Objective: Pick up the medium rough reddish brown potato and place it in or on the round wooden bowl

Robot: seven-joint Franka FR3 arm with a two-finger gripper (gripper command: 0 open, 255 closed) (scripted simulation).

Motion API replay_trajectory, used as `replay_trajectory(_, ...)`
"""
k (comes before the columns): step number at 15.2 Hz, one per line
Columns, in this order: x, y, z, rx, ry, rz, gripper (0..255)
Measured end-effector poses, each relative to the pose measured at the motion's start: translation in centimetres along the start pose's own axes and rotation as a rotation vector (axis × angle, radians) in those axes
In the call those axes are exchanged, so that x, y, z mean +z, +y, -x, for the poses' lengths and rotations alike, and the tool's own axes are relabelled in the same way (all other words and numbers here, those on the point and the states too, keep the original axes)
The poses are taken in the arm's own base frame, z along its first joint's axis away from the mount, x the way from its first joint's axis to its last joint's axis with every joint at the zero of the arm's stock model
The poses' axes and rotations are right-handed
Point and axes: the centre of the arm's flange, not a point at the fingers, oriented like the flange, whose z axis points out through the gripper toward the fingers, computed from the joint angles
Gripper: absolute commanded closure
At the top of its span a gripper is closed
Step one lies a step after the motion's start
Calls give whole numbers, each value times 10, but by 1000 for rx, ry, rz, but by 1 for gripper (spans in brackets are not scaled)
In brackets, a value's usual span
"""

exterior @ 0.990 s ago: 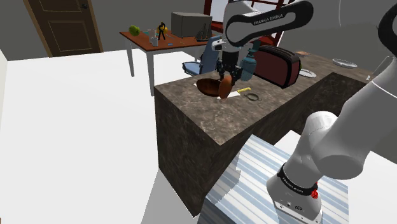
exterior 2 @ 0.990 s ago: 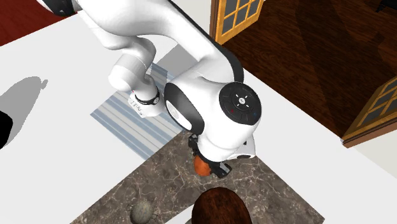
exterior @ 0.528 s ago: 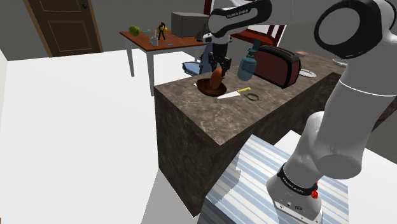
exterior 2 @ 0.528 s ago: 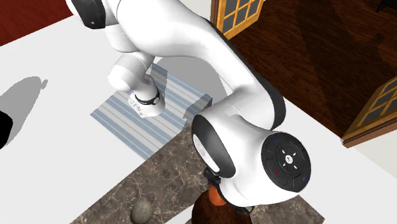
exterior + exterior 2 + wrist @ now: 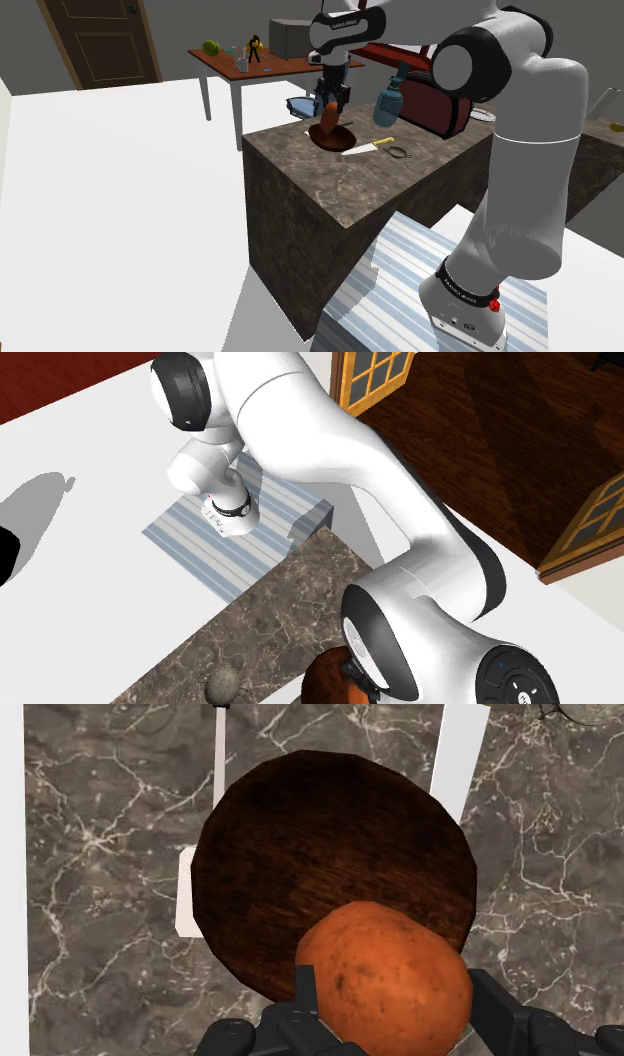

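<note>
Gripping the reddish brown potato [image 5: 385, 979] between both fingers, the tool [image 5: 395, 1009] is closed on it and holds it clear of the counter [image 5: 330, 195].

1. Position of the potato. In the shoulder view the potato [image 5: 329, 117] hangs under the tool [image 5: 331, 100], directly above the dark wooden bowl [image 5: 334, 137]. The bowl lies at 6 o'clock from the potato.
2. Long axis. In the shoulder view the potato's long axis runs from 12 to 6 o'clock, in line with the fingers. It points down into the bowl.
3. Alignment. In the wrist view the potato overlaps the bowl [image 5: 320, 854] at the rim nearest the fingers. The hollow's centre lies beyond the potato, away from the tool.
4. Judgement. The placement appears to turn on this offset. A short descent, possibly with a small shift toward the bowl's centre, should allow a release inside the rim.
</note>
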Motion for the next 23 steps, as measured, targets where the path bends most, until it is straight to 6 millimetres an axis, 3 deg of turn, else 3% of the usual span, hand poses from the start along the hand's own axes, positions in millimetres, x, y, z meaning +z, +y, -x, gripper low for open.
replay_trajectory(11, 57, 5, -9, 0, 0, 1, 255)
replay_trajectory(19, 63, 6, -7, 3, -2, 18, 255)
replay_trajectory(20, 63, 7, -8, 3, -2, 16, 0)
replay_trajectory(23, 69, 8, -11, 0, 0, 2, 0)
